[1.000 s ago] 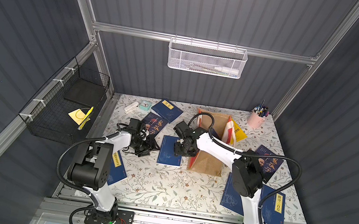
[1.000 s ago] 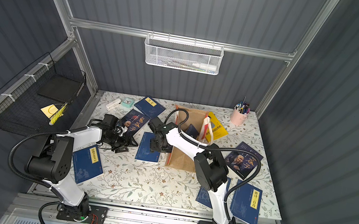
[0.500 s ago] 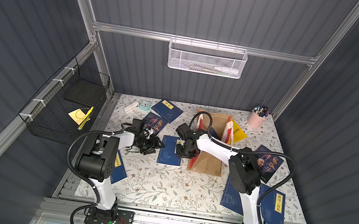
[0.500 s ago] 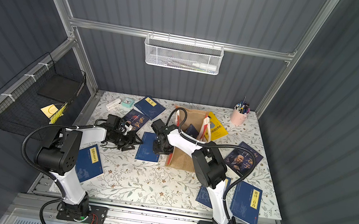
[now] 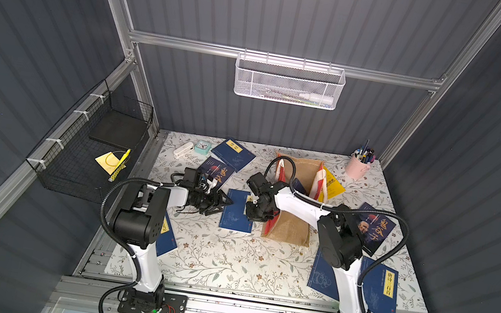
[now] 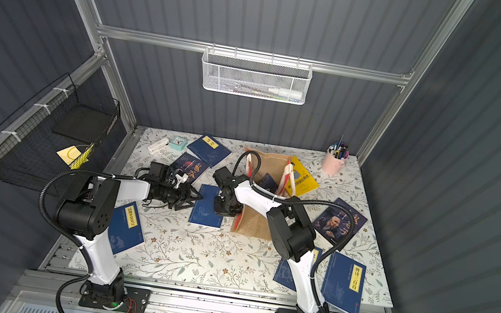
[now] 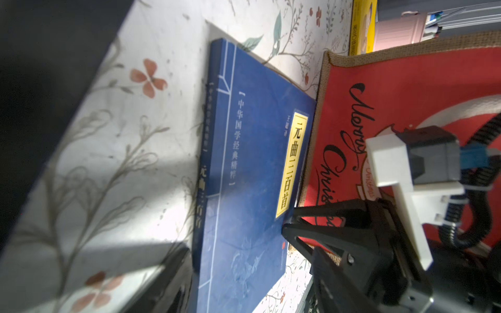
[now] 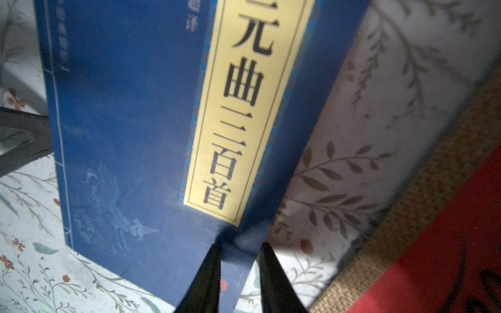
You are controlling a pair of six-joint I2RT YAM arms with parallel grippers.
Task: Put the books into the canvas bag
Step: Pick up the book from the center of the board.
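left claw closes in while the right claw nips the 元曲三百首

over the last second the left claw [image 5: 222, 204] has slid across the floral table [image 5: 225, 256] to the spine side of the blue book [image 5: 234, 216], and the right claw [image 8: 240, 248] has drawn its fingers [image 8: 210, 279] together. those two black fingers now pinch the book's bag-side long edge, down near its foot end. that edge looks slightly raised, with shadow under it. the left claw is spread wide and holds nothing, with one finger just beside the spine.

the yellow strip on the cover reads 元曲三百首. smaller white writing reads 中华国学经典精粹, and the spine repeats the title. in both top views the book's long axis runs from the robot's side towards the back wall, in line with the bag's side. its head end points away from the robot, and the label strip lies along the edge next to the bag.

the canvas bag [image 5: 288, 229] stands upright just beside that edge, with a navy book [image 5: 298, 184] showing in its mouth. its red panel [image 7: 406, 89] says "merry chris…" in black script, the rest hidden behind the claw.

further out, a dark portrait book [image 5: 374, 231] on the right reads 鬼谷子. a second dark book [image 5: 218, 172] beside the left arm shows 鬼谷. a navy 唐诗三百首 book [image 5: 383, 290] lies at the near right, and a yellow book [image 5: 333, 186] lies behind the bag.
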